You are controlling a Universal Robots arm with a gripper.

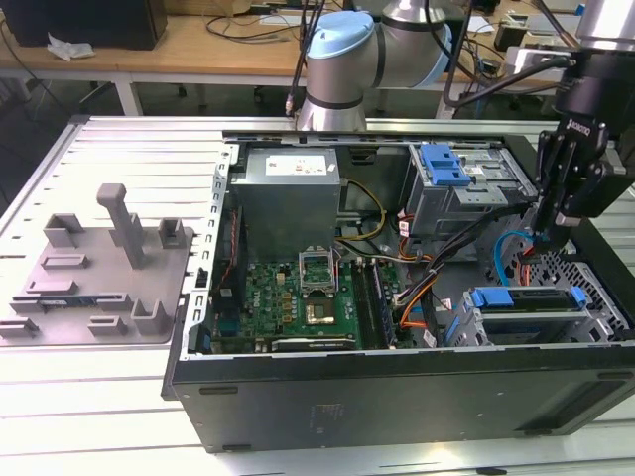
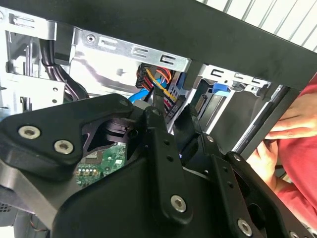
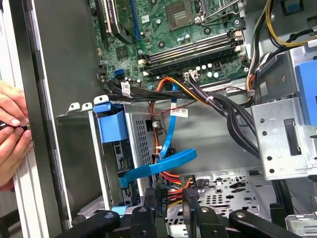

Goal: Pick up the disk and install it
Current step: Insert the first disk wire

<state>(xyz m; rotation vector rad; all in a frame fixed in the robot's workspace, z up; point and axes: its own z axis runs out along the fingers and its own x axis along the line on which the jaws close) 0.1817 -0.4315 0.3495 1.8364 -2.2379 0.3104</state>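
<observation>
The disk [image 1: 526, 297], edged by its bright blue carrier, sits in the grey drive cage at the front corner of the open computer case, on the exterior view's right. In the first wrist view the disk's blue carrier tab [image 3: 111, 126] shows at the mouth of that cage. My gripper [image 1: 545, 238] hangs just above and behind the cage, over the perforated case floor. Its black fingers [image 3: 161, 198] stand a narrow gap apart with nothing held between them, only cables behind. In the second wrist view my gripper [image 2: 171, 111] points towards the cable bundle.
A blue data cable [image 3: 158, 166] and orange-red wires run close to the fingertips. A grey power supply [image 1: 288, 193] and a blue-latched cage [image 1: 444, 169] stand at the case's back. A person's hands [image 3: 10, 134] are beyond the case rim. A grey fixture plate [image 1: 99, 268] lies at the left.
</observation>
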